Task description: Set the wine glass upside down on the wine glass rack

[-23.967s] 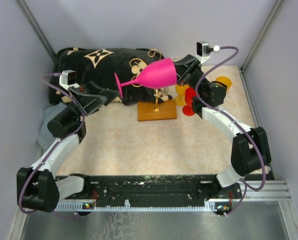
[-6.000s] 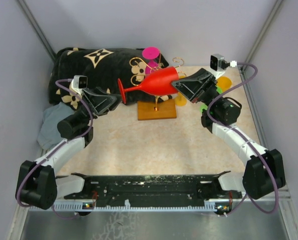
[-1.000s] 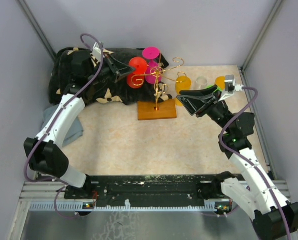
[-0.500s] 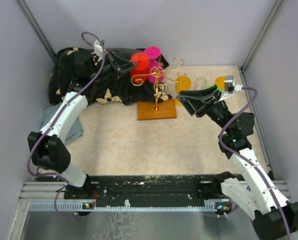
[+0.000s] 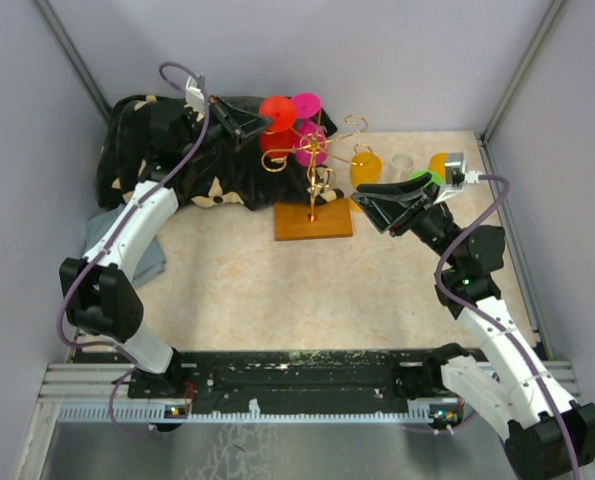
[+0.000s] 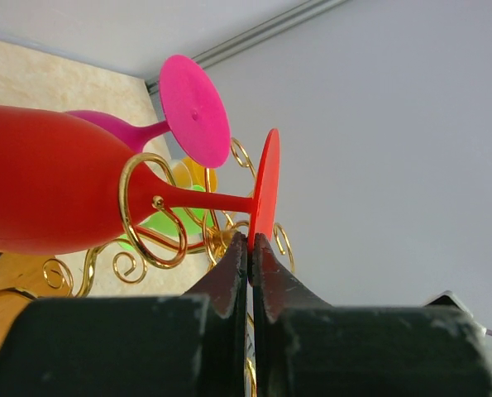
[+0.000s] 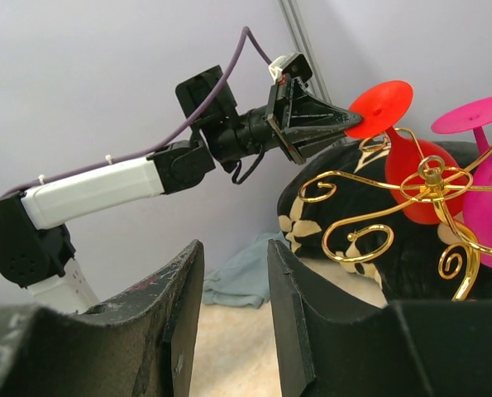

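The red wine glass (image 6: 55, 198) hangs foot up, its stem already inside a curled arm on the left of the wine glass rack (image 5: 313, 224). The jaws of the left gripper (image 6: 249, 240) pinch the foot's edge, so only the release is left. The jaws of the right gripper (image 7: 233, 248) are spread and empty. One second earlier the glass was farther left of the rack.

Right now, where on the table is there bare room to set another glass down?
The widest bare patch is the beige tabletop between the orange-brown wooden base and the arm mounts. Crowded at the back: black patterned cushion, gold wire rack with a red plastic glass and a pink plastic glass, orange glasses beside it.
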`<state>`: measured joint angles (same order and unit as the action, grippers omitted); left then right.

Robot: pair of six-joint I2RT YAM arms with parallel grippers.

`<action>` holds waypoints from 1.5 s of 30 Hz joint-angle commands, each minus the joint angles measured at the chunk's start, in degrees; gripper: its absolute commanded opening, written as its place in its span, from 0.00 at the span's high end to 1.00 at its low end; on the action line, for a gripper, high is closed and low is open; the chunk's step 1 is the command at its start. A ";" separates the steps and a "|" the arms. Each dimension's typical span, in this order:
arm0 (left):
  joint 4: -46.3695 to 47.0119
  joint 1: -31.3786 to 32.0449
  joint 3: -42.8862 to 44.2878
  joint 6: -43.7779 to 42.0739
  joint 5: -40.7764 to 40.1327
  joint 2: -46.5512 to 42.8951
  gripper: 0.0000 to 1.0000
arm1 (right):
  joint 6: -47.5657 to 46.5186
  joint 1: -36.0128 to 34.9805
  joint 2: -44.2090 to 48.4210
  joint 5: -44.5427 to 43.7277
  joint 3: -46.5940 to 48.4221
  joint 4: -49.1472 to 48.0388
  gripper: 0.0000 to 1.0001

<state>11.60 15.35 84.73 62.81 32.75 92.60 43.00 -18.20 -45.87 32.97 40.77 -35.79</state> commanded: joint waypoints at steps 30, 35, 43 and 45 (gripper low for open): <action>2.31 -2.26 -7.67 -0.76 -0.29 -6.57 1.00 | 0.33 0.22 0.39 -0.17 0.05 -3.69 0.63; 2.91 -2.26 -8.00 -0.64 0.19 -6.20 1.00 | 0.15 0.21 0.69 -0.28 0.01 -3.14 0.63; 3.29 -2.26 -8.25 -0.10 2.35 -4.34 0.97 | 0.46 0.20 0.87 -0.29 -0.39 -3.55 0.63; 3.57 -2.26 -8.78 -0.09 2.62 -4.18 0.97 | 0.55 0.19 0.93 -0.34 -0.43 -3.57 0.63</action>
<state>12.64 13.34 76.77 62.24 33.06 87.48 43.29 -18.20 -45.80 32.95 40.12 -36.29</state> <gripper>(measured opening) 0.029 0.371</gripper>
